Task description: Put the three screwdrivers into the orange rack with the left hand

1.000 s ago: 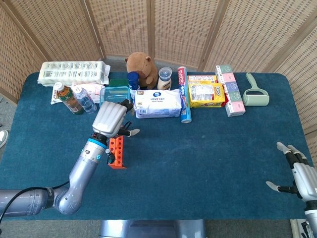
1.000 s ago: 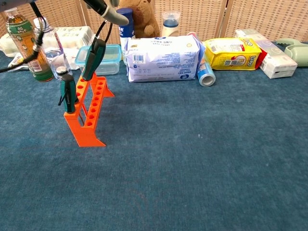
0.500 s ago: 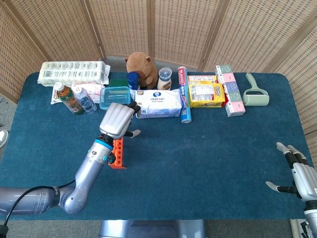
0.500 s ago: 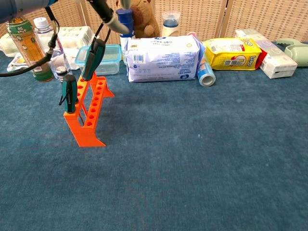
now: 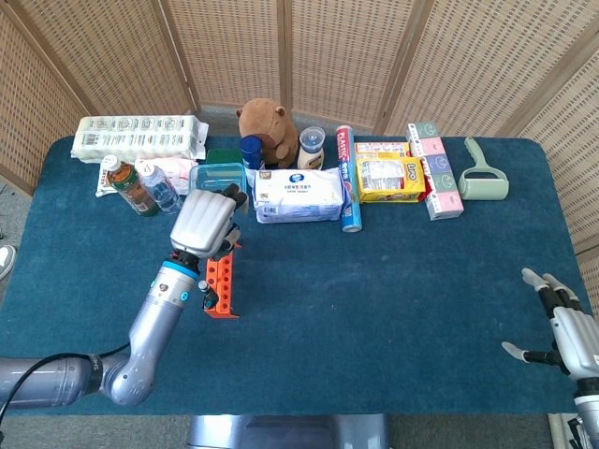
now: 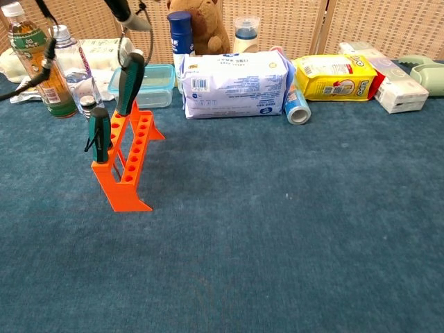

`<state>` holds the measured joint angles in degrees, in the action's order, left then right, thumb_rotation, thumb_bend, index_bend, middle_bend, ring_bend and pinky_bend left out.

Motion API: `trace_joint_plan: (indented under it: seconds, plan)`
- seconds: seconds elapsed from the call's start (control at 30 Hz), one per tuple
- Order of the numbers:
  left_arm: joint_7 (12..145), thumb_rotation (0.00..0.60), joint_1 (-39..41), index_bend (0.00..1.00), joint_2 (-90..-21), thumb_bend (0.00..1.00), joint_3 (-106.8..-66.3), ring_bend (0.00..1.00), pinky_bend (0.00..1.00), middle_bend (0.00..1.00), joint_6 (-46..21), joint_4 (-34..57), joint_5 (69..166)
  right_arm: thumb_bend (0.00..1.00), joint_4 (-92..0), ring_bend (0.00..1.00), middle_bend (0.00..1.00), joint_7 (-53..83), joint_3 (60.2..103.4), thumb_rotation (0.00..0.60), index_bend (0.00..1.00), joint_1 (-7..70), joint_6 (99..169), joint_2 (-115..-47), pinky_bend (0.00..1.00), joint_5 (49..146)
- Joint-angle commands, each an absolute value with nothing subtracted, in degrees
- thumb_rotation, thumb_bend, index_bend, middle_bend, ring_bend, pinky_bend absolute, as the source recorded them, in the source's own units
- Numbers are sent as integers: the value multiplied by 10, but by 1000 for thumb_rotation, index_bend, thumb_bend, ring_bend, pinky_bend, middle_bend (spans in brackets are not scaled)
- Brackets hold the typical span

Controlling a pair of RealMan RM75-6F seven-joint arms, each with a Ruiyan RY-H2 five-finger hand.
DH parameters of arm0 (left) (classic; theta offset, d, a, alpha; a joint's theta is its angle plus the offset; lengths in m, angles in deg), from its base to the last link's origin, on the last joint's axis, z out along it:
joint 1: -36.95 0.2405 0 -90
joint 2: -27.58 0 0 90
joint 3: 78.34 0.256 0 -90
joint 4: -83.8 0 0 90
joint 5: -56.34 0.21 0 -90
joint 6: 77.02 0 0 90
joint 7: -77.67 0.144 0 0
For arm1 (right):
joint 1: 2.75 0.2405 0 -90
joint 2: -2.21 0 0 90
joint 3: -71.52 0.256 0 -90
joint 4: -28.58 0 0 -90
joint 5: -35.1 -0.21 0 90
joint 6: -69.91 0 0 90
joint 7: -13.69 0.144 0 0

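The orange rack (image 6: 128, 166) stands on the blue cloth, left of centre; in the head view the rack (image 5: 223, 281) lies under my left hand (image 5: 201, 223). A green-handled screwdriver (image 6: 99, 135) stands in its near end. A taller dark-green screwdriver (image 6: 130, 83) stands nearly upright at its far end. One of the left hand's fingers (image 6: 130, 17) shows just above that handle with a small gap, the screwdriver's cord looped around it. A small dark handle with a silvery cap (image 6: 87, 105) shows beside the rack's left side; whether it sits in a slot is unclear. My right hand (image 5: 562, 327) hovers at the table's right edge, fingers apart.
Behind the rack stand two bottles (image 6: 31, 55) and a clear box (image 6: 156, 83). A white wipes pack (image 6: 232, 83), a blue can (image 6: 298, 107), a yellow packet (image 6: 333, 75), a plush toy (image 5: 267, 126) and a lint roller (image 5: 485, 178) line the back.
My left hand has shifted slightly left over the rack. The tall screwdriver, leaning right before, now stands nearly upright. The right hand has not moved.
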<state>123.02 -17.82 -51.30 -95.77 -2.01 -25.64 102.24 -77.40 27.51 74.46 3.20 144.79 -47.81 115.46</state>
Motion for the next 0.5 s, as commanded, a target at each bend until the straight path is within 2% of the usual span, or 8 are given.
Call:
trace_joint_plan:
  seconds: [0.03,0.5]
  plan:
    - [1231,522,-169,493,-495,237,-959,605,848,384,-7,-277,1024,0,-775,10,154,275,744,600,0,32,1448,-478,0,1156]
    - [1217,525,-143,493,-447,237,-965,604,848,382,14,-324,1026,0,-780,12,155,270,741,600,0,31,1447,-477,0,1161]
